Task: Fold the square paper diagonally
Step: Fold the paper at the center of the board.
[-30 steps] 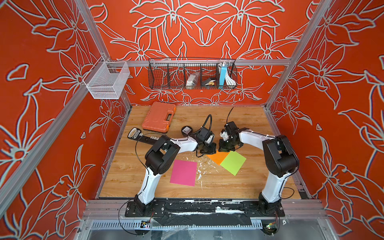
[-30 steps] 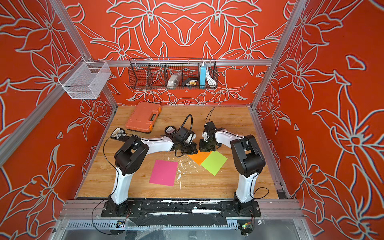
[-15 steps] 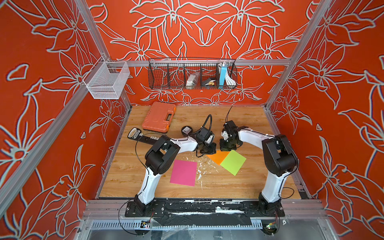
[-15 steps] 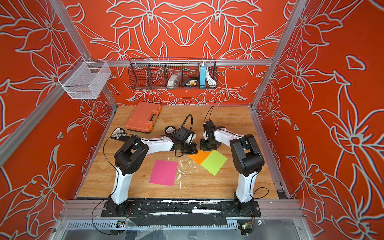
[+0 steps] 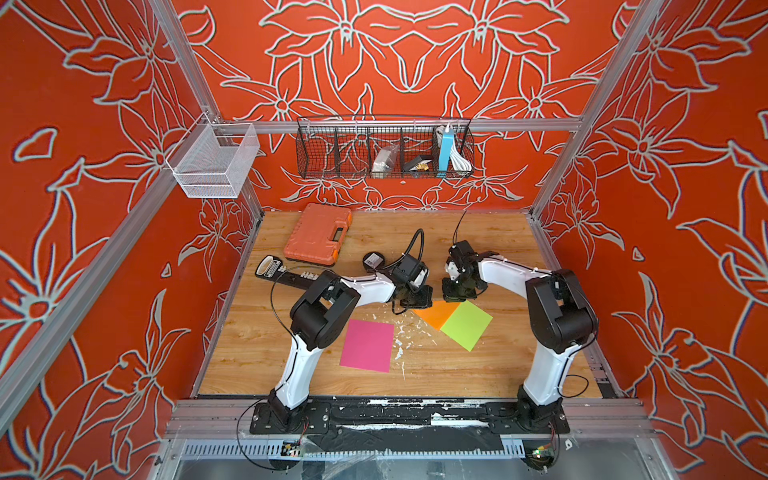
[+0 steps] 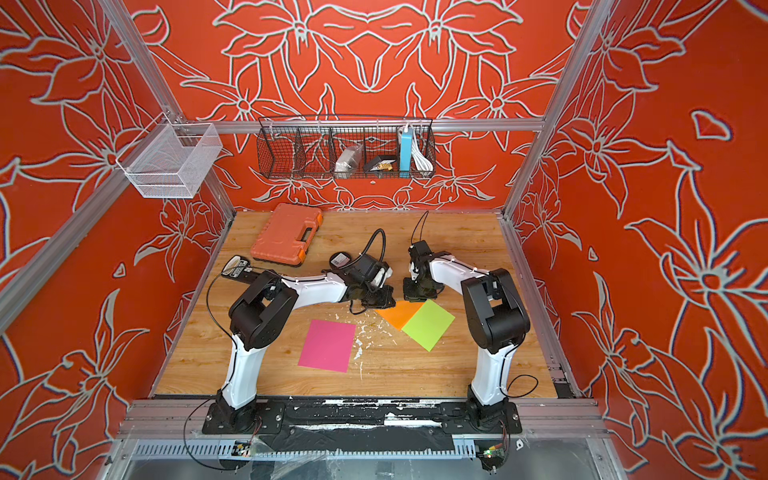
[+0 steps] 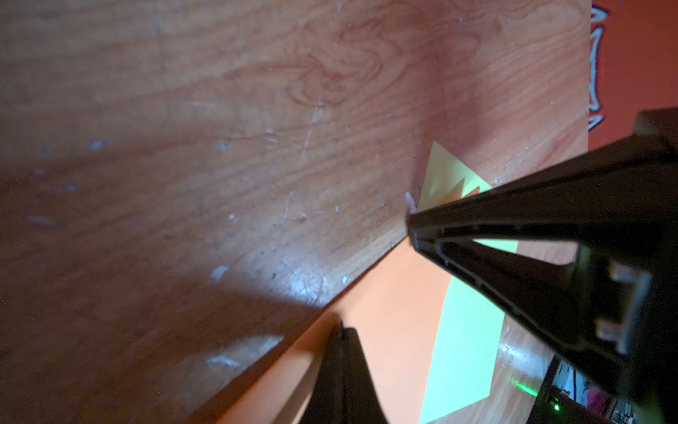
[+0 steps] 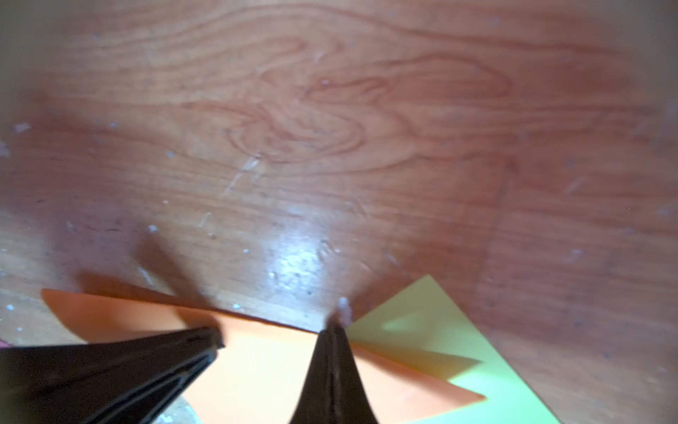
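Note:
The orange paper [image 5: 436, 313] lies on the wooden table as a folded triangle, its long straight edge on the far side. In the right wrist view one tip of the orange paper [image 8: 279, 367] lies over the green sheet [image 8: 458, 330]. My left gripper [image 5: 419, 300] [image 7: 341, 326] is shut, its tip pressed down near that far edge. My right gripper [image 5: 455, 296] [image 8: 332, 326] is shut too, and it presses the same edge a little further right. Neither gripper has anything between its fingers.
A green square sheet [image 5: 467, 326] touches the orange one on the right, and a pink sheet [image 5: 368, 345] lies front left. White scraps [image 5: 401, 336] dot the wood between them. An orange tool case [image 5: 318, 232] and a black device [image 5: 282, 272] sit at the back left.
The right wrist has shifted very slightly. Both grippers stay shut and down on the orange paper's far edge, and the papers have not moved.

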Tool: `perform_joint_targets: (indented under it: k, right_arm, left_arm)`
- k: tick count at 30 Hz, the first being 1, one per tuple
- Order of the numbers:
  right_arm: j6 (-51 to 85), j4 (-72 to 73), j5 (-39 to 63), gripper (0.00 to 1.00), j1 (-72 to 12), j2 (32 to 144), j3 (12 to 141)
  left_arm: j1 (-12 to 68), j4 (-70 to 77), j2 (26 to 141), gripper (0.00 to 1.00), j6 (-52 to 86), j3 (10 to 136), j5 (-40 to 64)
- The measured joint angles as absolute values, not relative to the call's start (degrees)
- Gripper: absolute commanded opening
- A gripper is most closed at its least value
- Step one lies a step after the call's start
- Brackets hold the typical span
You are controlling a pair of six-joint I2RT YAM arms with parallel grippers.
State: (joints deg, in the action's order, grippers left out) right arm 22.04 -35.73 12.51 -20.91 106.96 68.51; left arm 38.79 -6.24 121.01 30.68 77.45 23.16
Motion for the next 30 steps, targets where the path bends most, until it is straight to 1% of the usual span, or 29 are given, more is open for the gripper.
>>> perform_joint_targets:
  k: [23, 27, 30]
  right_arm:
    - [20.4, -37.5, 3.5, 0.00, -18.1, 104.1, 65.9]
    - [20.5, -37.5, 5.2, 0.00, -17.9, 100.4, 64.2]
    - [21.1, -36.9, 10.0, 0.00, -17.9, 95.7, 63.7]
  left_arm:
    - [38.8, -6.2, 121.0, 0.00, 30.4, 77.5, 23.1]
    - [38.8, -6.2, 121.0, 0.00, 30.2, 77.5, 23.2]
    - [38.7, -6.2, 121.0, 0.00, 29.8, 77.5, 23.3]
